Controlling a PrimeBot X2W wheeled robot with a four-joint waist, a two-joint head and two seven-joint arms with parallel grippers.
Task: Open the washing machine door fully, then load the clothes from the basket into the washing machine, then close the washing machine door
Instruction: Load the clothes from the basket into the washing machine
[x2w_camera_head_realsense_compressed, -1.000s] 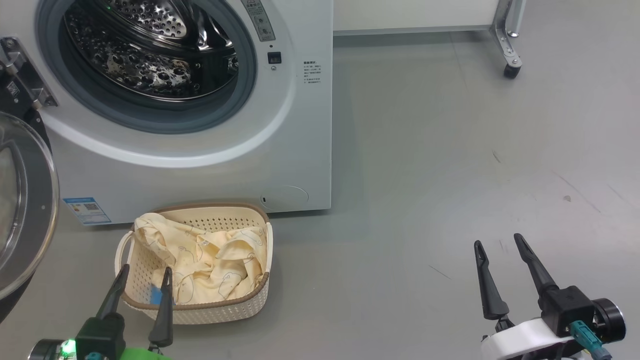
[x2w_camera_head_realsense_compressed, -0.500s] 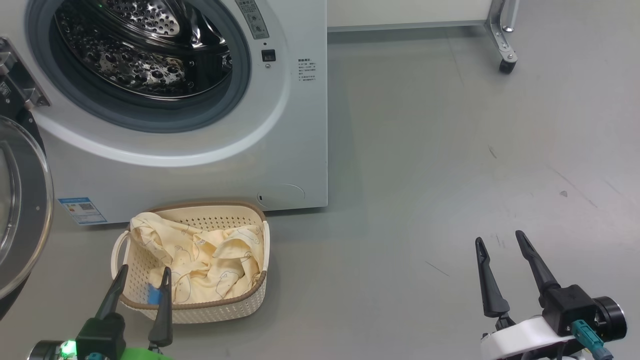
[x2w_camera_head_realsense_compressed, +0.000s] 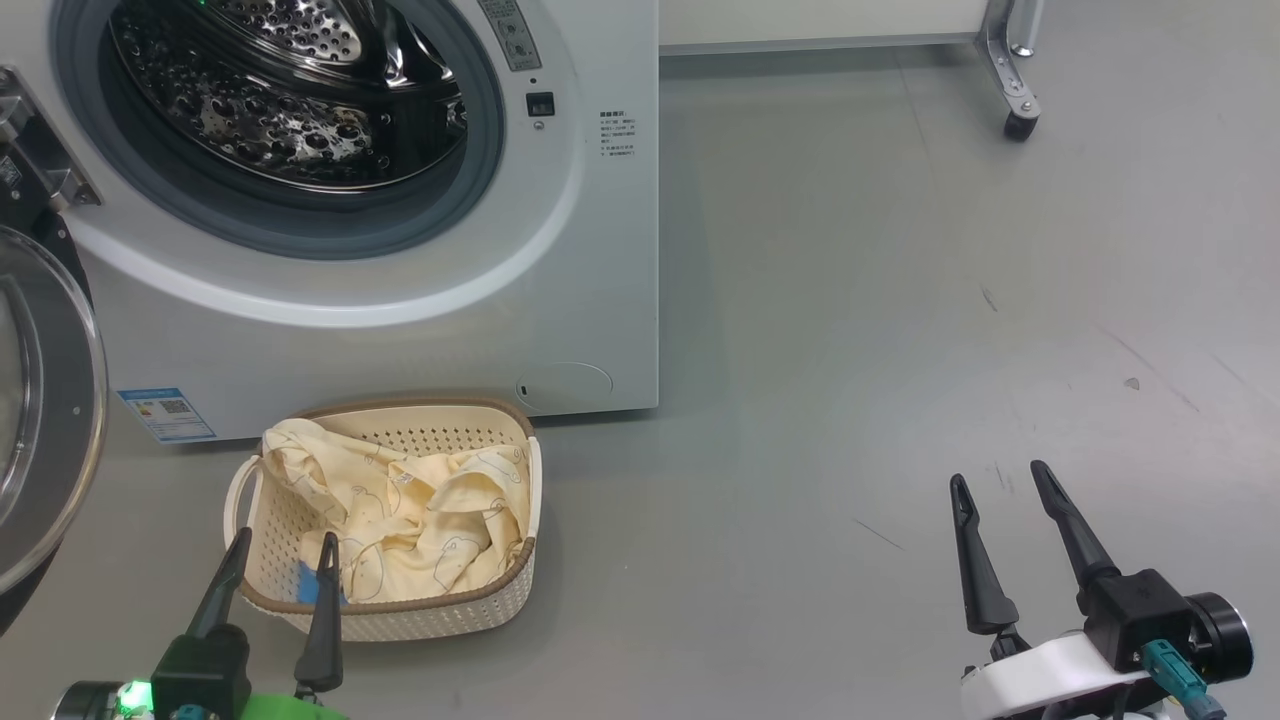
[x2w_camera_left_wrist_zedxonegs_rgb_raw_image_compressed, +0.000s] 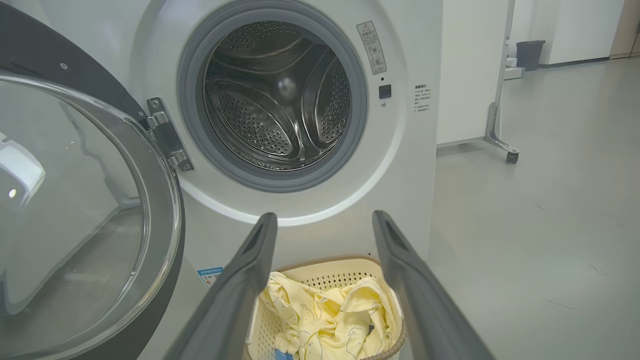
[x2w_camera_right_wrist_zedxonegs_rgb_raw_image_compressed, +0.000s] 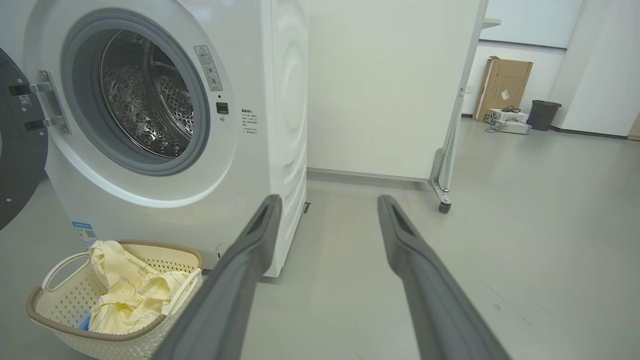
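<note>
- My left gripper (x2w_camera_head_realsense_compressed: 287, 535) has its two fingers spread wide with nothing between them. In the head view its tips lie over the near-left rim of the basket (x2w_camera_head_realsense_compressed: 450, 612). In the left wrist view, the left gripper (x2w_camera_left_wrist_zedxonegs_rgb_raw_image_compressed: 325, 215) frames the basket (x2w_camera_left_wrist_zedxonegs_rgb_raw_image_compressed: 350, 270) low between the fingers.
- My right gripper (x2w_camera_head_realsense_compressed: 998, 473) is spread just as wide and also holds nothing. It hangs above the grey floor (x2w_camera_head_realsense_compressed: 850, 350), well apart from the basket and off to its right.
- There is one washing machine (x2w_camera_head_realsense_compressed: 400, 340), standing just beyond the basket. The basket sits on the floor close against its lower front, near the blue label sticker (x2w_camera_head_realsense_compressed: 165, 413).
- There is one washing machine door (x2w_camera_head_realsense_compressed: 85, 400), swung out on its hinge to the left of the opening. It stands beside my left gripper, on its left.
- The steel drum (x2w_camera_head_realsense_compressed: 290, 110) shows bare perforated walls inside the grey gasket (x2w_camera_head_realsense_compressed: 480, 180).
- There is one basket, with two white handles, one on each side.
- The clothes (x2w_camera_head_realsense_compressed: 420, 530) lie crumpled in the basket: pale-yellow fabric with thin line prints, one fold draped over the far-left rim.
- The yellow folds run together, so there may be two garments, but I cannot count them.
- One small blue cloth piece (x2w_camera_head_realsense_compressed: 307, 583) sits in the near-left corner of the basket, just beside my left gripper's right finger.
</note>
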